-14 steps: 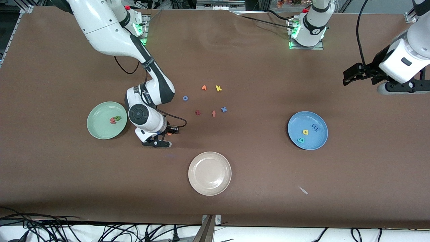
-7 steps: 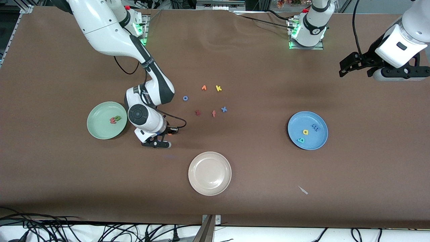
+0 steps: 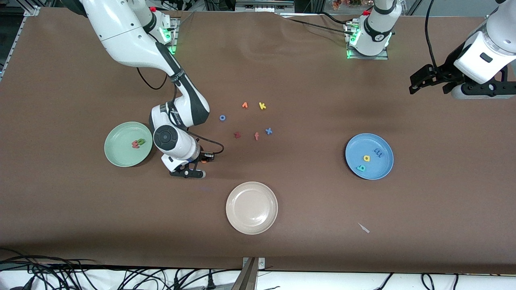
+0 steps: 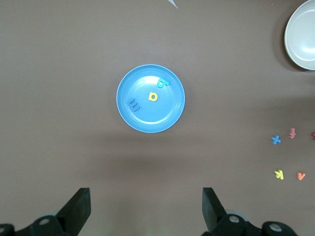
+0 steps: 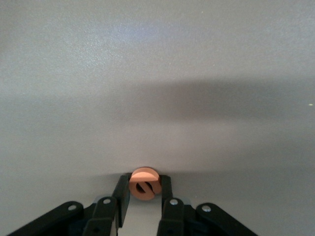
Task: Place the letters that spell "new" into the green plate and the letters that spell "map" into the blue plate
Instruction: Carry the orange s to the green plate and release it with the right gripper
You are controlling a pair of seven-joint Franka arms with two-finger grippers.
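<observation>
Right tool (image 5: 143, 192) gripped one orange letter (image 5: 143, 183) at tabletop (image 3: 306, 201); left tool (image 4: 145, 209) waited open. Green plate (image 3: 117, 157) held two letters, blue plate (image 3: 381, 171) three.

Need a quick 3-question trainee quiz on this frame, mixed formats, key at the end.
1. True or false: the right hand is shut on the orange "e".
2. How many letters lie in the blue plate?
A. one
B. two
C. three
3. Fill in: the green plate holds the pinkish-red "w" and the green ____.

Key
1. True; it is low at the table beside the green plate.
2. C: blue "m", yellow "a", teal "p".
3. "n"
</observation>
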